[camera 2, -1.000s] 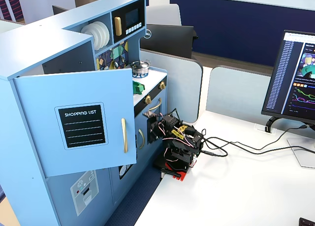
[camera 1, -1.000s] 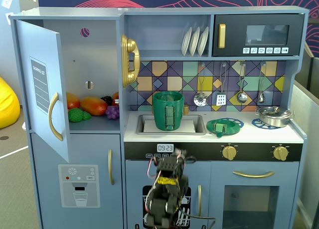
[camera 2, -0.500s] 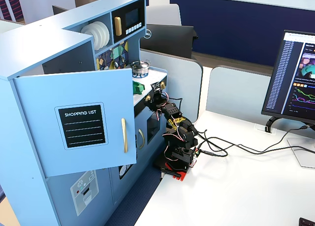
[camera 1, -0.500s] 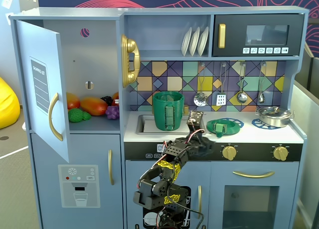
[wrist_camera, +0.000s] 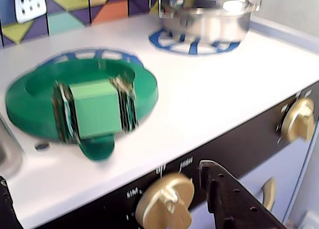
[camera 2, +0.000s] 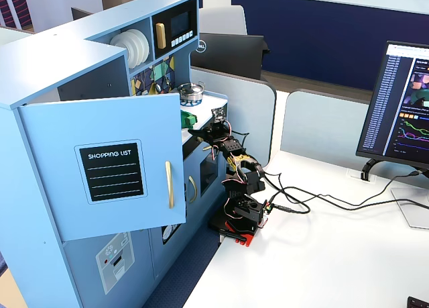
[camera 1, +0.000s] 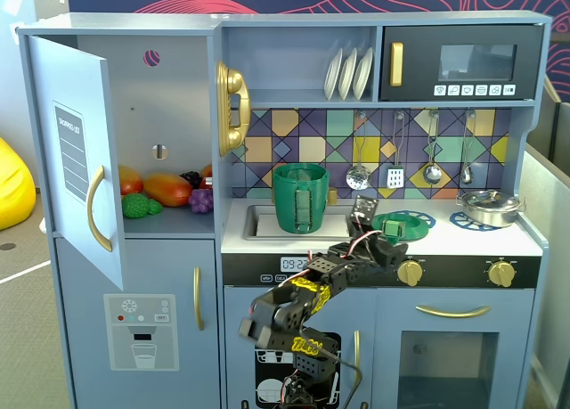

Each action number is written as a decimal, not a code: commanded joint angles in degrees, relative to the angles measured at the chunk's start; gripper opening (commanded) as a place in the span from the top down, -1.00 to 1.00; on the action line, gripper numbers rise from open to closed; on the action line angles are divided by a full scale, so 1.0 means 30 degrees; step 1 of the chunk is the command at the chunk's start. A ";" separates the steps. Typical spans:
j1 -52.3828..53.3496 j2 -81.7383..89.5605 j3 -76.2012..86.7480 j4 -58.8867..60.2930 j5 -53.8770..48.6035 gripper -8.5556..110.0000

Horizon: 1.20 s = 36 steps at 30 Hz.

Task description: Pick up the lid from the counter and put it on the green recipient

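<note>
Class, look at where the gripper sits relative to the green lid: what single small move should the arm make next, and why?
Probably ease the gripper forward and down over the lid. The lid lies flat on the blue burner ring, handle up, not yet grasped; the gripper hangs just short of it, at the counter's front edge.

A blue toy kitchen [camera 2: 100,120] stands beside a white desk [camera 2: 322,268], its upper door [camera 2: 107,170] hung open with a "SHOPPING LIST" panel. A monitor [camera 2: 405,103] sits at the desk's right edge. Grey partitions [camera 2: 322,123] and a dark blue wall [camera 2: 322,19] lie behind. A yellow beanbag [camera 1: 13,182] rests on the grey floor [camera 1: 27,338].
</note>
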 commanded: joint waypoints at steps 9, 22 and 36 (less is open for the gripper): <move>-0.0469 -0.5303 -0.5244 -0.2139 -0.0059 0.14; -0.1670 -0.9756 -0.9346 -0.2578 -0.0234 0.18; -0.2227 -1.2803 -1.1631 -0.2490 0.0029 0.35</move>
